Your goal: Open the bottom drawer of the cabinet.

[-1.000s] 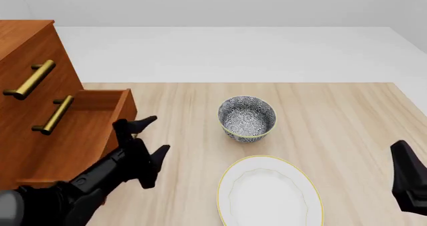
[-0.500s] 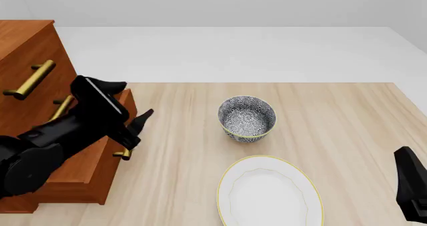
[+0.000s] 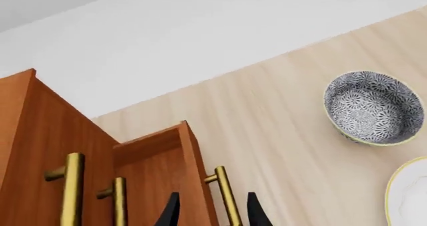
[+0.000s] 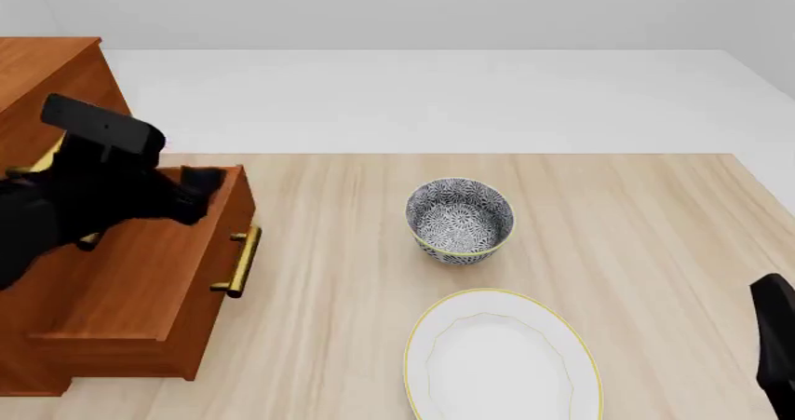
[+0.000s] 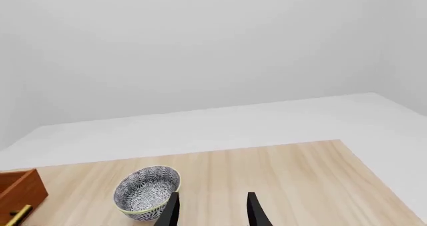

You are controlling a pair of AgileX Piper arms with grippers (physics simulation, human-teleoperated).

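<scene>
The cabinet [image 4: 50, 75] stands at the table's left. Its bottom drawer [image 4: 137, 280] juts out toward the middle, and the brass bar handle [image 4: 238, 262] on its front is bare. My left arm [image 4: 87, 192] hangs above the drawer's open box. In the left wrist view the left gripper [image 3: 213, 217] is open, and the drawer's handle [image 3: 225, 198] shows below, between the fingertips [image 3: 171, 213]. The right gripper [image 5: 212, 213] is open over bare table, holding nothing. Only a piece of the right arm [image 4: 779, 345] shows at the front view's right edge.
A blue-patterned bowl [image 4: 460, 220] sits mid-table, right of the drawer. A white plate with a yellow rim [image 4: 504, 359] lies nearer to me. The two upper drawers' brass handles [image 3: 72, 186] show in the left wrist view.
My left arm has risen from the table beside the drawer front and swung left over the drawer, uncovering its handle. The right arm has sunk lower at the right edge. The drawer looks unmoved.
</scene>
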